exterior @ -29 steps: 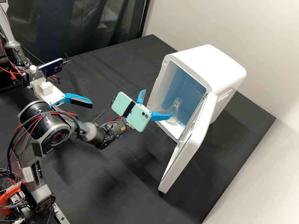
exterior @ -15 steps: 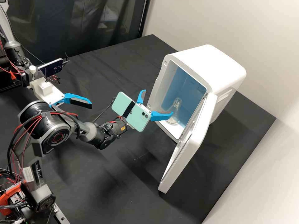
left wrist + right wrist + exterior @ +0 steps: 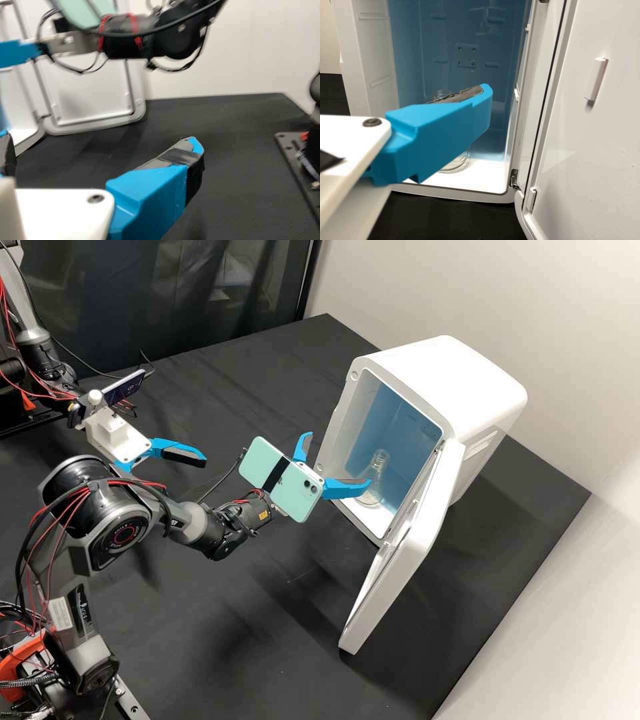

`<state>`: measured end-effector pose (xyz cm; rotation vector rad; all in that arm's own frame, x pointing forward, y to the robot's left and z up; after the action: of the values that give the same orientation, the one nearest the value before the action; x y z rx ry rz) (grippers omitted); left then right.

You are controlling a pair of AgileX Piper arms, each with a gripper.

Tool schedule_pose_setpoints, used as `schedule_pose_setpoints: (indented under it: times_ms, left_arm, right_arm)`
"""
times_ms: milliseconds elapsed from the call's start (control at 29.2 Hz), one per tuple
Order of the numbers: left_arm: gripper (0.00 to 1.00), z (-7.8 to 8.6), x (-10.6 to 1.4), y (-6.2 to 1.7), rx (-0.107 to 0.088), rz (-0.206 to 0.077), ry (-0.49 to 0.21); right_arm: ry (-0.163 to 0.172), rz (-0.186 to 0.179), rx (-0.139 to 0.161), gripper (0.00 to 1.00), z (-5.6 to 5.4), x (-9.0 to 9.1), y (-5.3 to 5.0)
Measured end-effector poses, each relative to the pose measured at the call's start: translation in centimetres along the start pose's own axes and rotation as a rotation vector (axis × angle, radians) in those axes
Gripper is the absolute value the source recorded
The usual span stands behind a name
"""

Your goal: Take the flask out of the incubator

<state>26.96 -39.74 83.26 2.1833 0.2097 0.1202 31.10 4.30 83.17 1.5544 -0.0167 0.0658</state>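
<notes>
A clear glass flask (image 3: 378,475) stands upright on the floor of the white incubator (image 3: 453,377), whose inside is blue. Its door (image 3: 400,547) hangs open at the right. My right gripper (image 3: 331,465), behind a teal phone (image 3: 283,479), is open at the chamber's mouth, short of the flask. One fingertip overlaps the flask's base. In the right wrist view one blue finger (image 3: 440,127) hides most of the flask (image 3: 455,163). My left gripper (image 3: 179,452) is open above the bench at the left, holding nothing; its finger (image 3: 172,172) shows in the left wrist view.
The black bench (image 3: 267,613) lies bare between the arms and the incubator. The open door (image 3: 590,125) stands close beside the right gripper. A second phone (image 3: 125,385) is mounted on the left arm. A pale wall runs behind the incubator.
The left gripper has shifted a little up and towards the incubator. The right arm, the flask and the door have not moved.
</notes>
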Motion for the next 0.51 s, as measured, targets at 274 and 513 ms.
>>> schedule_pose_setpoints:
  times_ms: [274, 513]
  left_arm:
    - [1.00, -2.5, -1.0, -0.06, -0.029, 0.012, 0.067]
    - [1.00, -4.1, -1.8, -0.34, -0.031, 0.010, 0.097]
  right_arm:
    - [0.000, 0.000, 0.000, 1.00, 0.0, 0.0, 0.0]
    - [0.000, 0.000, 0.002, 1.00, 0.0, 0.0, 0.0]
